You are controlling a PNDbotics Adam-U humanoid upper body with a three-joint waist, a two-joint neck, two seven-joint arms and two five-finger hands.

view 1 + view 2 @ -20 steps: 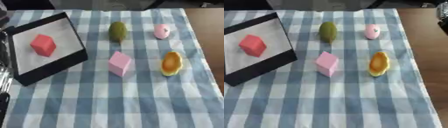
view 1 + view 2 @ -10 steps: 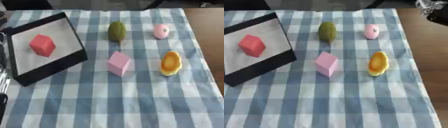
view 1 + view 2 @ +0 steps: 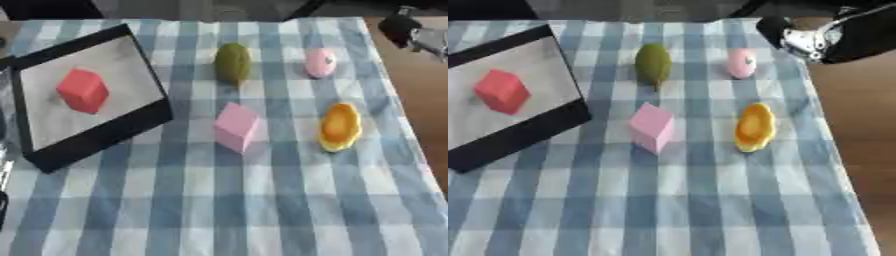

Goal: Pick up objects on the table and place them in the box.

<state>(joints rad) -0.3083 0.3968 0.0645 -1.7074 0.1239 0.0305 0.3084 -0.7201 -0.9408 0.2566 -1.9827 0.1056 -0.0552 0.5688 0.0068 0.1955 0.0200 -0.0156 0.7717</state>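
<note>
A black box (image 3: 105,137) with a pale floor stands at the left and holds a red cube (image 3: 83,90). On the checked cloth lie an olive-green oval thing (image 3: 233,63), a pink round thing (image 3: 742,63), a pink cube (image 3: 236,126) and an orange-yellow thing (image 3: 752,127). My right hand (image 3: 798,37), black and silver, reaches in from the upper right corner, just right of the pink round thing and apart from it. A dark sliver of my left hand (image 3: 3,210) shows at the left edge.
The blue-and-white checked cloth (image 3: 262,210) covers the table. Its right edge (image 3: 842,165) borders bare brown wood. The near half of the cloth holds nothing.
My right hand has come into view at the upper right corner and moved left toward the pink round thing. The objects lie where they were.
</note>
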